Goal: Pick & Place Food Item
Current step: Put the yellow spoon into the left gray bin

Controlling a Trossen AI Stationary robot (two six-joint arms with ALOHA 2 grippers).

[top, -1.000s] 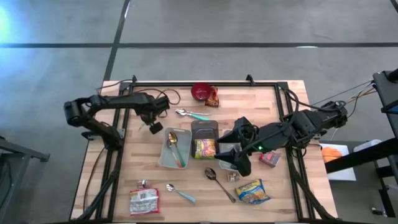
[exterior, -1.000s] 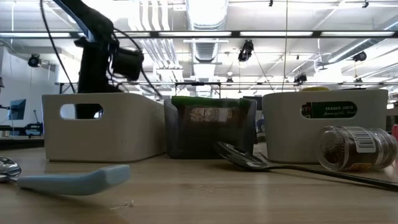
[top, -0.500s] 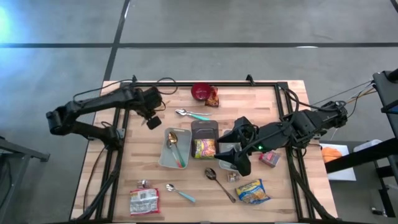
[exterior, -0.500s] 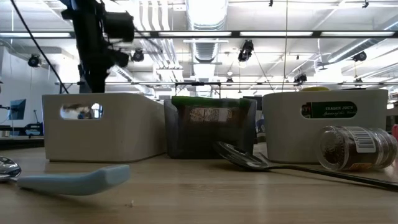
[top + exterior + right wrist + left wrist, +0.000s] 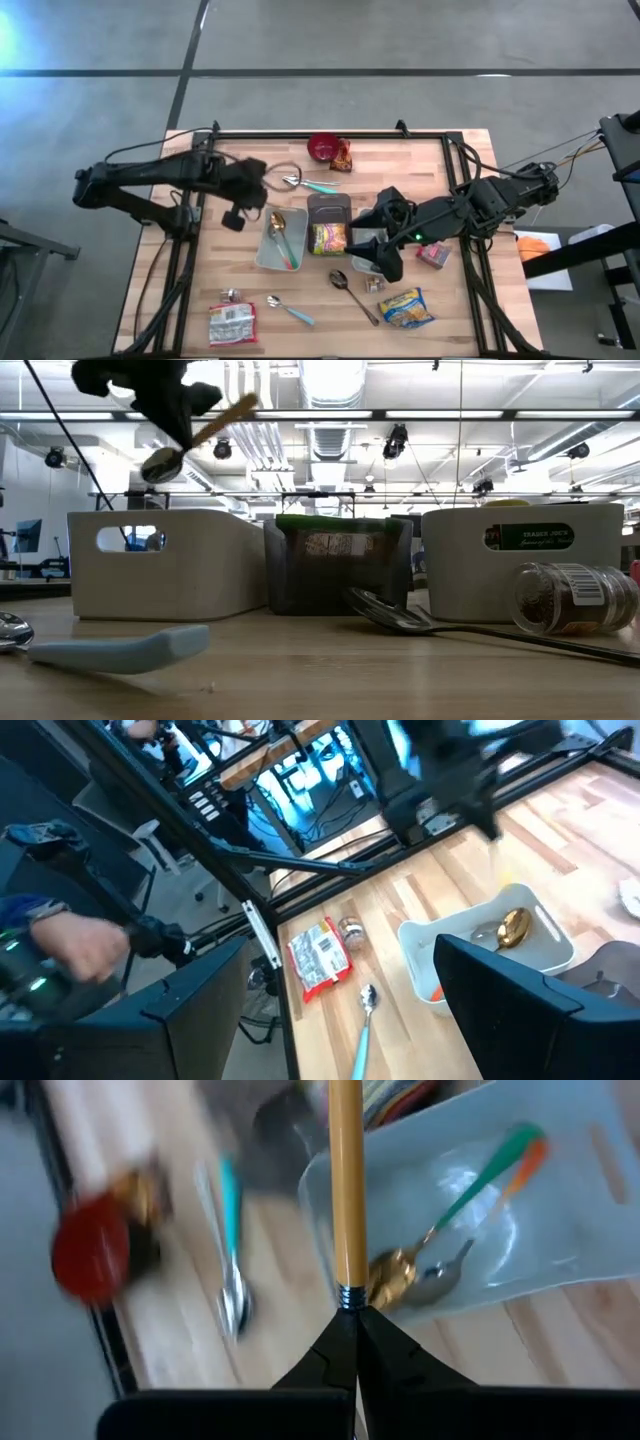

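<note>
Gripper on your left arm [image 5: 352, 1312] is clamped on a wooden-handled spoon [image 5: 347, 1190], up above the table [image 5: 420, 160] beside the white bin [image 5: 280, 240]. Right gripper [image 5: 385, 262] sits wide over another bin w/ nothing held. Noodle pkt [image 5: 406, 307] lies in the dark grey bin.

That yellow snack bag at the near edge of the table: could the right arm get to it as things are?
Probably yes. The right gripper hangs open just beside the yellow snack bag, with only a small jar near that path.
</note>
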